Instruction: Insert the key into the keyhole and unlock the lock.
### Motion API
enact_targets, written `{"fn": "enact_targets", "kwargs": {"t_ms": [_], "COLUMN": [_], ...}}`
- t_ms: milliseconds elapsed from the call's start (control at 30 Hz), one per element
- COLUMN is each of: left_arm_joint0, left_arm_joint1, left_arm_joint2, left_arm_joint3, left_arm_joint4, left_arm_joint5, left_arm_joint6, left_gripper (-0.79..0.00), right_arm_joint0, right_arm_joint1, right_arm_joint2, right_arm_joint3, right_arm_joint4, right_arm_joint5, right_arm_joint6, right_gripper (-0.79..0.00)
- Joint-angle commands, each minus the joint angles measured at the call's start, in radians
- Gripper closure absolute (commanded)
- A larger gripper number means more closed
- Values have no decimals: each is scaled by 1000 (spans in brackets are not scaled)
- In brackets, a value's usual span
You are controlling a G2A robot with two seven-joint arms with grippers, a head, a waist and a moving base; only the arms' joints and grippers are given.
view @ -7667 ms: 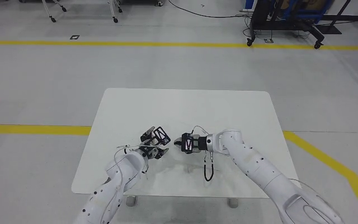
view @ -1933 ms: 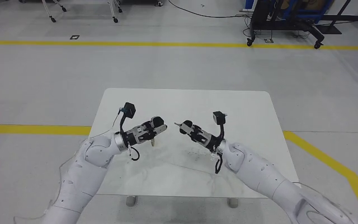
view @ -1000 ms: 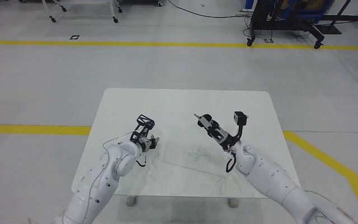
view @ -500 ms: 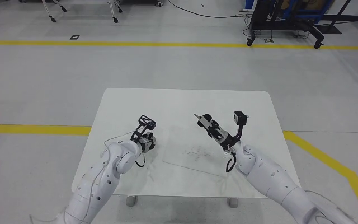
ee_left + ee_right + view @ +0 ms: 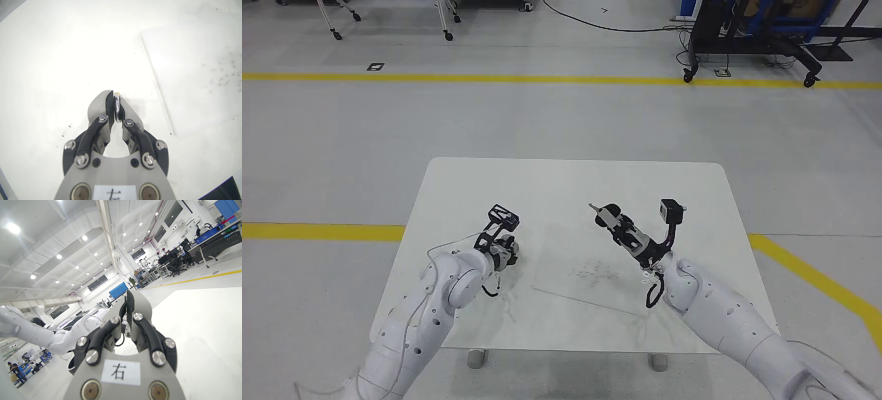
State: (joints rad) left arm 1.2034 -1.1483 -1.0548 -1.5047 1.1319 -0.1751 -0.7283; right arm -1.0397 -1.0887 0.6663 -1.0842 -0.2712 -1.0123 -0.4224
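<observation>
The left gripper (image 5: 115, 94) is closed. Its two pads pinch a narrow silver metal part, seen edge-on, with a brass-coloured end showing just past the fingertips. This part is judged to be the lock (image 5: 116, 108). The keyhole is hidden. The gripper points down at the white table (image 5: 56, 56), just beside the edge of a thin clear sheet (image 5: 189, 75) marked with dark scuffs. Whether the lock touches the table cannot be told.

The right gripper (image 5: 127, 294) is also closed, pad against pad, and is raised and aimed out over the table toward the hall. In the top view a thin sliver projects past the tip of the right gripper (image 5: 600, 212). It is judged to be the key (image 5: 592, 207), held by its head. The left gripper (image 5: 510, 252) sits low near the table's left side, well apart from the key, with the clear sheet (image 5: 582, 270) between them.

Risks noted:
- The lock is held on a thin edge only. A push from the key could pivot it between the pads.
- The key is held by a small area. An insertion load off its axis could slide or tilt it.
- Key and lock do not face each other. A poor approach angle would put the key tip on the lock body rather than in the keyhole.
- The lock hangs low, so reorienting it there could knock it on the table.
</observation>
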Motion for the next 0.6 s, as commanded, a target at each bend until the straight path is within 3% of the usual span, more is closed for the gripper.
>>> {"fn": "enact_targets", "kwargs": {"t_ms": [0,267,567], "left_arm_joint0": [7,5,-32], "left_arm_joint1": [1,10,3], "left_arm_joint2": [-5,-19,-8], "left_arm_joint3": [-11,-2,45], "left_arm_joint4": [-12,-78,-67], "left_arm_joint5": [-27,-207,-149], "left_arm_joint6": [19,-1,-12], "left_gripper": [0,0,0], "right_arm_joint0": [0,0,0], "right_arm_joint1": [0,0,0], "right_arm_joint2": [0,0,0], "right_arm_joint3": [0,0,0], "right_arm_joint4": [0,0,0], "right_arm_joint5": [0,0,0], "right_arm_joint6": [0,0,0], "right_gripper": [0,0,0]}}
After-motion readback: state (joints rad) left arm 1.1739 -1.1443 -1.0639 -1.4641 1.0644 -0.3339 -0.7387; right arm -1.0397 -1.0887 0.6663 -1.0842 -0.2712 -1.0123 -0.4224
